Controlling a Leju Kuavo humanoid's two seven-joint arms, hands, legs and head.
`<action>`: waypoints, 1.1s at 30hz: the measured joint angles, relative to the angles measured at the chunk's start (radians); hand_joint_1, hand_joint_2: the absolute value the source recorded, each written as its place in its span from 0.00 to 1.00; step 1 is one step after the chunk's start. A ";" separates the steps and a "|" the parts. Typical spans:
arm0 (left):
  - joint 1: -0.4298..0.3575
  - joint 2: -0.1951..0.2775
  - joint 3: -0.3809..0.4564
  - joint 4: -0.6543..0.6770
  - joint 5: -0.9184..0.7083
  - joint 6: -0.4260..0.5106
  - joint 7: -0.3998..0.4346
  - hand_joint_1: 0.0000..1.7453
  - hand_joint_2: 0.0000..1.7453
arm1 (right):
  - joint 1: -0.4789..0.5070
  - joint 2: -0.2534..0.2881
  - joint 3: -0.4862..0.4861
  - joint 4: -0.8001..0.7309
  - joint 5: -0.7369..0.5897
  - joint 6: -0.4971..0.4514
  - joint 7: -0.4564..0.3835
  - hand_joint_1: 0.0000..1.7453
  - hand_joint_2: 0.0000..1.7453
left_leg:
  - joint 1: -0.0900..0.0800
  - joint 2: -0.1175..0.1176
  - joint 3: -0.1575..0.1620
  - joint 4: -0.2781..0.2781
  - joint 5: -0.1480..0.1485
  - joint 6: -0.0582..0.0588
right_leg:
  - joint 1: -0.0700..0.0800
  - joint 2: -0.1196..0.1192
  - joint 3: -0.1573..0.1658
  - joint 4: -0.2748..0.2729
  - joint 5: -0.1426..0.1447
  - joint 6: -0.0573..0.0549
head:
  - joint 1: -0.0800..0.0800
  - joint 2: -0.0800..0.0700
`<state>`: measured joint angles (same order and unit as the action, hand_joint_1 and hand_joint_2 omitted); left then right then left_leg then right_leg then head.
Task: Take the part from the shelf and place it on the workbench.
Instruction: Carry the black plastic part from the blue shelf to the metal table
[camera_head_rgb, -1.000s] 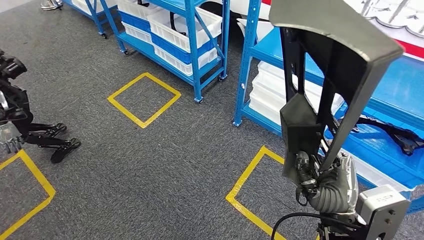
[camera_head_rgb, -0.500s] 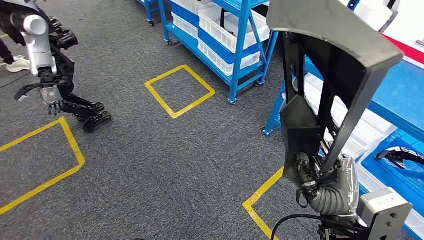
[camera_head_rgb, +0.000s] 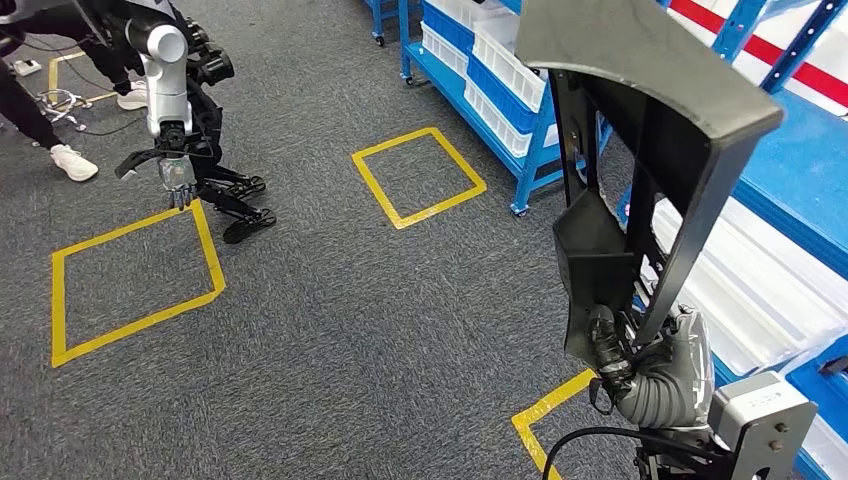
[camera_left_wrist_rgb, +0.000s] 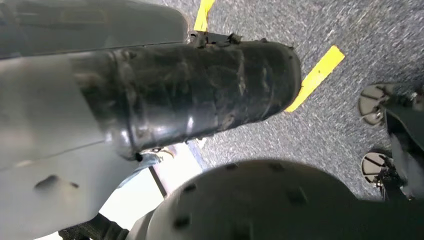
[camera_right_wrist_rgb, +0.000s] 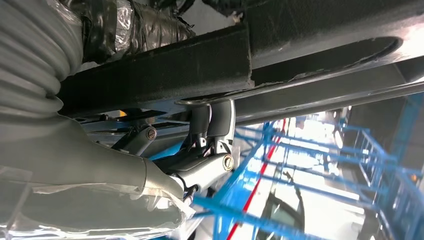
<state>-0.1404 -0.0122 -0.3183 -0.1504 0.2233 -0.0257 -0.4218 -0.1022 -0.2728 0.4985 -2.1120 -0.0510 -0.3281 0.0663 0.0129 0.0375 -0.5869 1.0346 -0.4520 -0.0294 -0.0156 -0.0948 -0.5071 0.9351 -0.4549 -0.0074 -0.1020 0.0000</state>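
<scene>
The part (camera_head_rgb: 640, 130) is a large black moulded frame with a broad curved top and open struts. It stands upright at the right of the head view, held off the floor. My right hand (camera_head_rgb: 640, 365) grips its lower end, fingers wrapped round a strut. In the right wrist view the part's dark bar (camera_right_wrist_rgb: 200, 65) lies across my right hand (camera_right_wrist_rgb: 150, 165), with the fingers (camera_right_wrist_rgb: 212, 125) hooked on it. My left hand (camera_left_wrist_rgb: 190, 95) appears close up and blurred above the carpet; nothing shows in it, and its fingers cannot be made out.
Blue shelves (camera_head_rgb: 520, 100) with white bins run along the right. Grey carpet carries yellow taped squares (camera_head_rgb: 420, 175). Another humanoid robot (camera_head_rgb: 165, 90) stands at the upper left, beside a person's leg and white shoe (camera_head_rgb: 72, 162).
The camera has turned: the shelves slid to the right and the other robot came further into the picture. The part stays the same in my right hand.
</scene>
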 joint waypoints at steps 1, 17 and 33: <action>-0.002 0.000 0.000 0.000 0.000 0.000 0.000 0.00 0.00 | -0.001 0.000 0.000 0.000 0.000 0.000 0.000 1.00 1.00 | -0.002 0.012 0.029 -0.053 0.015 0.007 | 0.002 -0.010 0.001 0.003 -0.002 0.006 | 0.001 0.000; -0.004 -0.024 0.000 -0.001 -0.001 0.000 -0.002 0.00 0.00 | -0.002 -0.002 -0.001 -0.003 0.001 0.000 0.002 1.00 1.00 | -0.014 -0.167 0.008 -0.075 0.049 0.054 | 0.006 0.161 -0.022 0.042 -0.010 -0.007 | 0.006 0.000; -0.001 -0.005 -0.001 -0.001 -0.002 -0.004 0.000 0.00 0.00 | -0.002 -0.001 0.000 -0.003 0.000 0.005 0.008 1.00 1.00 | -0.001 0.015 0.027 -0.056 0.015 0.009 | 0.008 -0.021 0.008 0.010 -0.013 0.015 | -0.001 0.000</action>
<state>-0.1409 -0.0175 -0.3189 -0.1518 0.2216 -0.0293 -0.4223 -0.1040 -0.2733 0.4987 -2.1152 -0.0508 -0.3231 0.0743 0.0123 0.0521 -0.5596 0.9782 -0.4367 -0.0203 -0.0080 -0.1160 -0.4986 0.9453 -0.4684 0.0077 -0.1033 0.0000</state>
